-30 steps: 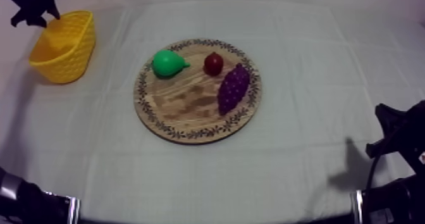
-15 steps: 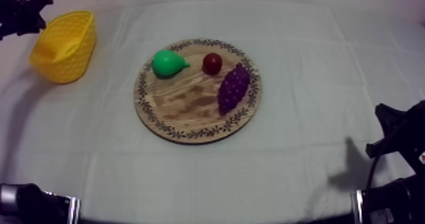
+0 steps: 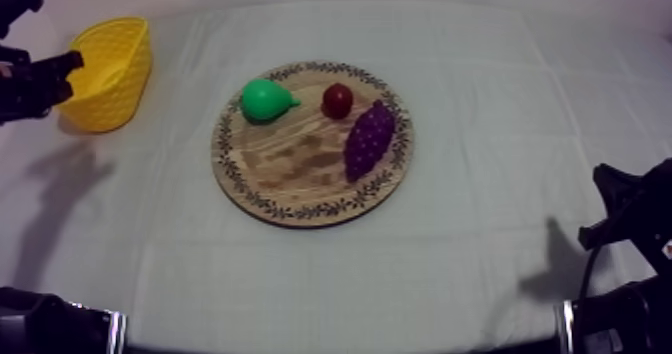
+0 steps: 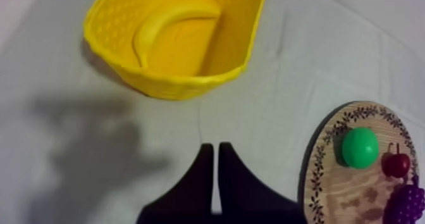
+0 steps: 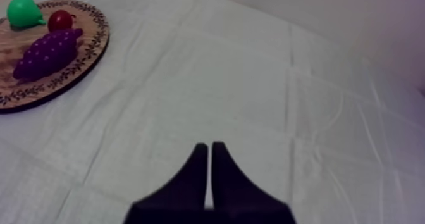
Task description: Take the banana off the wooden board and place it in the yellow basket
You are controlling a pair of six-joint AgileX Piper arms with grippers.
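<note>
The banana lies curved inside the yellow basket, which stands on the cloth at the far left. My left gripper is shut on nothing, its fingers together as a narrow wedge, a short way back from the basket's near wall. From above, the left gripper hangs just left of the basket. The round wooden board sits mid-table with no banana on it. My right gripper is shut and empty over bare cloth, low at the right.
On the board lie a green pear, a small red fruit and a bunch of purple grapes. The board's rim lies off to one side of the left gripper, and is far from the right gripper.
My left gripper has drawn away from behind the basket, moving toward the near left of it. Its shadow now falls on the cloth in front of the basket. The right arm is still.
</note>
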